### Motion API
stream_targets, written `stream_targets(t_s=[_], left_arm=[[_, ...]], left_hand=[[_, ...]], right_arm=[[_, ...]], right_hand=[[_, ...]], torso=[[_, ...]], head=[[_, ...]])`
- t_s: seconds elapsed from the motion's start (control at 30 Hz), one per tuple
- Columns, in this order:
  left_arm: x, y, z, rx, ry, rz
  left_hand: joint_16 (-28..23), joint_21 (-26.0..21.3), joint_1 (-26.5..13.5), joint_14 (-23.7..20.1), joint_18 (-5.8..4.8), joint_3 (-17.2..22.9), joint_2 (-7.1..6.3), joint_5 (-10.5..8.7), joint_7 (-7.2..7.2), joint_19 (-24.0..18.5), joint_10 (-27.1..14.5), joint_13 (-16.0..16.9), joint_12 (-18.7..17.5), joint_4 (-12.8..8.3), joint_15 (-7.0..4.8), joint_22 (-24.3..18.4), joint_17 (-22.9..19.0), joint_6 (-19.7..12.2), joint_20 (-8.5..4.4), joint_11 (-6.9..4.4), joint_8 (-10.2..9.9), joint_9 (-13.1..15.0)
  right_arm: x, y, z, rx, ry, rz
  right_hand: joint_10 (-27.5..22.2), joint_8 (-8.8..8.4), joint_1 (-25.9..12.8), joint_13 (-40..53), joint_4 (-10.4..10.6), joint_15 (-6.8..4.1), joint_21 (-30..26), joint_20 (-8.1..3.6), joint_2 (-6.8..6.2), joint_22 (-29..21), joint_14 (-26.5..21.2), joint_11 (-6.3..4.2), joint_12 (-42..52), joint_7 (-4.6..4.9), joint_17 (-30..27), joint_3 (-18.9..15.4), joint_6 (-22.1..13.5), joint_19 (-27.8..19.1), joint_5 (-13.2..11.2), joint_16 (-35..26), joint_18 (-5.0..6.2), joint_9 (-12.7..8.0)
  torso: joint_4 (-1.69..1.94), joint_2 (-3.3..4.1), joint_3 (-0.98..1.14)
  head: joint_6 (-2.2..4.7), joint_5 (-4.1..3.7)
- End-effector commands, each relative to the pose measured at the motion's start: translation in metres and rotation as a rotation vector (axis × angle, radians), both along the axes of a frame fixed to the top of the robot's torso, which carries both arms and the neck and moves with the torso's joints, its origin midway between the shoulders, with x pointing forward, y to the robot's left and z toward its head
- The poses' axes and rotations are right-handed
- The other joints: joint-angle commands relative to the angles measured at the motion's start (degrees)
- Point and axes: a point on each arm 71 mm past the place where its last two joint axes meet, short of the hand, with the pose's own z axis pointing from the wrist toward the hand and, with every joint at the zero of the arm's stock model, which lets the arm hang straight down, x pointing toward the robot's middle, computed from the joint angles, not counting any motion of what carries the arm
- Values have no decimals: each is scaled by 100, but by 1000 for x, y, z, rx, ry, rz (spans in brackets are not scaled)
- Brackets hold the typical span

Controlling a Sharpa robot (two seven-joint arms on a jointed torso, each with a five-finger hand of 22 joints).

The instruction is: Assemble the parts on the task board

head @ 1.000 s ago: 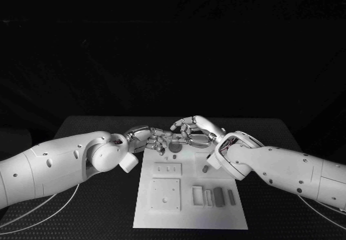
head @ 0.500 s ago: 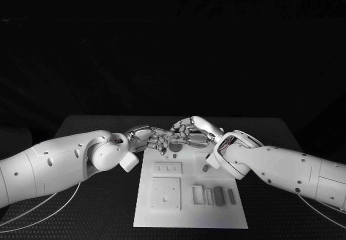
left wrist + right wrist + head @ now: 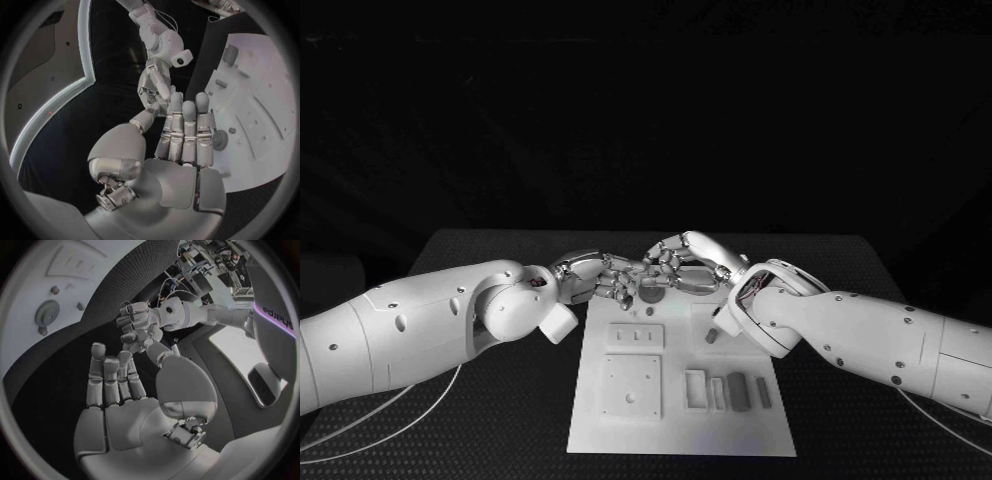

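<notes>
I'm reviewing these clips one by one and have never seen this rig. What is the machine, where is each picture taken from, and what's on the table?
It is a robot with two white arms, each ending in a silver many-fingered hand. The head view looks down from the robot's head. The left hand and right hand meet fingertip to fingertip over the far end of the task board, a white plate on the black table. Small grey parts stand in its slots. The round pictures come from cameras behind each wrist, so each shows that arm's own palm. Whether the fingers hold a part between them cannot be told.
</notes>
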Motion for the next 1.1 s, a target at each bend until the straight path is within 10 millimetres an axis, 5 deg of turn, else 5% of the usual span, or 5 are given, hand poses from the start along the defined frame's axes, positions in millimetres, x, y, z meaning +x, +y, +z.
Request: stream_targets(t_s=[0.03,0.37,0.6,0.97,1.1], left_arm=[[-1,-3,2,-12,-2,-14],[1,0,1,16,-6,22],[1,1,0,25,0,28],[2,8,-2,66,-4,53],[2,11,-2,78,-15,51]], left_hand=[[-7,-36,90,38,86,34,34,18,-24,-1,0,7,-27,-1,-5,8,-7,74,-20,-20,-4,777],[-56,-90,73,-28,70,83,-55,13,48,-48,-72,5,-123,-5,21,15,-25,-8,-4,28,-214,584],[-123,-195,-307,-175,59,-155,-572,-25,250,-162,-301,-43,-294,85,101,-9,-46,-379,65,171,-541,314],[-255,-424,-904,-480,86,-604,-1169,-26,537,-410,-759,-64,-500,151,236,-101,-84,-1120,193,422,-942,31],[-337,-564,-1149,-636,115,-803,-1258,-24,620,-537,-1016,-100,-611,96,324,-177,-116,-1367,282,514,-923,-7]], right_arm=[[-2,3,1,-1,-21,14],[-1,0,0,-1,-16,-2],[-1,0,0,-2,-9,0],[4,-9,-4,-9,37,-19],[7,-16,-7,-15,65,-30]], right_hand=[[39,101,53,-8,-20,-39,33,-14,144,98,44,-47,15,-8,-8,32,76,61,25,33,32,166],[216,217,172,-32,166,-104,68,-73,69,89,204,-105,7,-53,-17,598,149,223,31,45,32,287],[237,231,165,-32,148,-111,78,-84,79,93,223,-113,7,-60,-16,632,158,238,30,49,32,302],[253,239,149,-32,132,-115,83,-90,83,95,235,-117,6,-63,-15,650,161,247,28,49,32,312],[255,240,145,-33,129,-116,83,-91,83,95,236,-118,4,-63,-15,652,160,247,27,48,32,313]], torso=[[2,1,0],[1,-1,-2],[0,-1,-3],[1,0,-4],[3,-1,-6]], head=[[-8,-4],[-17,-6],[-18,-8],[-17,-39],[-15,-53]])
